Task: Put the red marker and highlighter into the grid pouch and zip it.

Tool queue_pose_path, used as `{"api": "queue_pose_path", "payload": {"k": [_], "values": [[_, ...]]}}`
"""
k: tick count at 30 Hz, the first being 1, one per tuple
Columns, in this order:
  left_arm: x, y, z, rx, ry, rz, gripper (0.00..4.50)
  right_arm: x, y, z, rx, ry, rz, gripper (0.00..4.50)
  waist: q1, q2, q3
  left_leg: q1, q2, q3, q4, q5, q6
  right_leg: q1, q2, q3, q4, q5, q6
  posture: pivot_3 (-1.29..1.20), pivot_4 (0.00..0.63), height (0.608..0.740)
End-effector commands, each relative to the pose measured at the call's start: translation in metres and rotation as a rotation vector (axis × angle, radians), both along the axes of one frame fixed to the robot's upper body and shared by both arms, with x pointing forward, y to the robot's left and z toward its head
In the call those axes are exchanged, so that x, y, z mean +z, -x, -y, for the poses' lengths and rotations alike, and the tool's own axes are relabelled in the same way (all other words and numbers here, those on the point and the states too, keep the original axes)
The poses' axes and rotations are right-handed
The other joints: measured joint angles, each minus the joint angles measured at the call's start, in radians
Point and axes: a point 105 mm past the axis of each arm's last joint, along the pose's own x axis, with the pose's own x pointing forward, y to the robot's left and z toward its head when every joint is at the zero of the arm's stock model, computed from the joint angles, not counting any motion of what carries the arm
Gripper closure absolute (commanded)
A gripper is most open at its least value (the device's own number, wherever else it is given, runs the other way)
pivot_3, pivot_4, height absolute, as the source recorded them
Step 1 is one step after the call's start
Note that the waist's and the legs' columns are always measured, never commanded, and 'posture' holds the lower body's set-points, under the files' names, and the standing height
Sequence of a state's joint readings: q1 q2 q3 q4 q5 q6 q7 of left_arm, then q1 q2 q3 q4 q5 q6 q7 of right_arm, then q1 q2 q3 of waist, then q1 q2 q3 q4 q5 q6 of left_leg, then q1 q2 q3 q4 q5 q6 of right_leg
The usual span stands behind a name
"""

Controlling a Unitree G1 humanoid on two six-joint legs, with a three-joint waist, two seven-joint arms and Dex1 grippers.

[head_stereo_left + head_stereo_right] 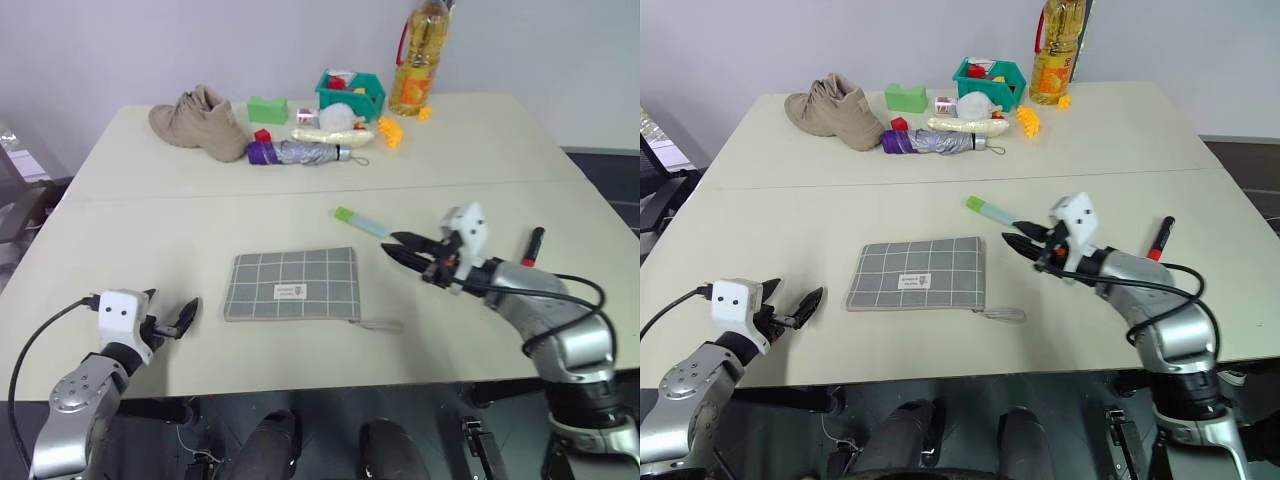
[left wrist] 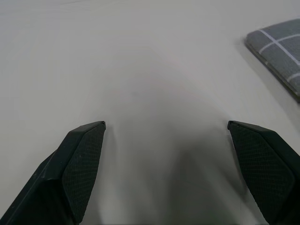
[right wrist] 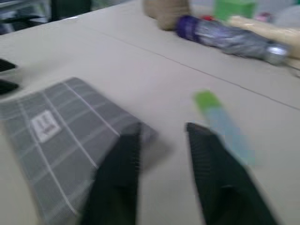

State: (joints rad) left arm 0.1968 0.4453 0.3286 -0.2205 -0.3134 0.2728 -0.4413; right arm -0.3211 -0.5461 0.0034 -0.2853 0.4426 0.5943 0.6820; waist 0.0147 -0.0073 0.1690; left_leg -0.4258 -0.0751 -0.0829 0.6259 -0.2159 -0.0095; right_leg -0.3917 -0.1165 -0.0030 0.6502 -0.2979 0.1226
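1. One table carries everything you're working with; a seam runs across its middle.
2. Your pouch lies flat near the front edge, between the two grippers, label facing up, its strap trailing off the right end.
3. At the far side you have a shoe, a folded umbrella, a green bin and an oil bottle, all well apart from the pouch.
4. Your right gripper hangs above the table just right of the pouch, fingers nearly together and holding nothing.
5. Your left gripper sits low at the front left, jaws wide apart and empty.
6. Your highlighter lies just beyond the right gripper's tips, green cap pointing away.
7. Your marker lies right of the right arm, near the table's edge.
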Motion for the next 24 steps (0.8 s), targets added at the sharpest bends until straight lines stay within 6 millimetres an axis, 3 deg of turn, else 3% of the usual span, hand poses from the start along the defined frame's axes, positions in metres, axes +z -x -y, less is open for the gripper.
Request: {"api": "queue_pose_path", "payload": {"k": [1,5,11,16,24], "values": [[0.011,-0.002,0.008,-0.057,-0.058,0.052,0.00,-0.011,0.001,-0.024,0.041,0.024,-0.013,4.44,-0.001,0.000,0.000,0.000,0.000,0.000,0.000,0.000,0.000,0.000,0.000,0.000,0.000,0.000,0.000,0.00,0.150,0.739],[0.013,-0.004,0.012,-0.109,-0.113,0.063,0.00,-0.044,0.000,-0.048,0.052,0.104,-0.082,4.44,-0.005,0.000,0.000,0.000,0.000,0.000,-0.001,0.000,0.000,0.000,0.000,0.000,0.000,0.000,0.000,0.00,0.150,0.739],[0.020,-0.004,0.014,-0.230,-0.235,0.085,0.00,-0.070,-0.009,-0.052,-0.011,0.147,-0.153,4.44,-0.005,-0.001,0.000,0.000,0.000,0.000,-0.001,0.000,0.000,-0.002,0.001,0.000,0.000,0.001,-0.001,0.00,0.150,0.739],[0.016,-0.006,0.013,-0.389,-0.376,0.091,0.00,-0.074,-0.011,-0.054,-0.007,0.145,-0.164,4.44,-0.003,-0.001,-0.001,0.002,0.000,0.000,-0.002,0.000,-0.001,-0.003,0.002,0.000,0.000,0.001,-0.001,0.00,0.150,0.739],[0.021,-0.029,0.046,-0.685,-0.607,0.267,0.00,-0.076,-0.009,-0.060,0.011,0.139,-0.162,4.44,-0.004,-0.001,-0.001,0.003,0.000,0.000,-0.003,0.000,-0.001,-0.002,0.003,0.000,0.000,0.001,-0.001,0.00,0.150,0.739]]}}
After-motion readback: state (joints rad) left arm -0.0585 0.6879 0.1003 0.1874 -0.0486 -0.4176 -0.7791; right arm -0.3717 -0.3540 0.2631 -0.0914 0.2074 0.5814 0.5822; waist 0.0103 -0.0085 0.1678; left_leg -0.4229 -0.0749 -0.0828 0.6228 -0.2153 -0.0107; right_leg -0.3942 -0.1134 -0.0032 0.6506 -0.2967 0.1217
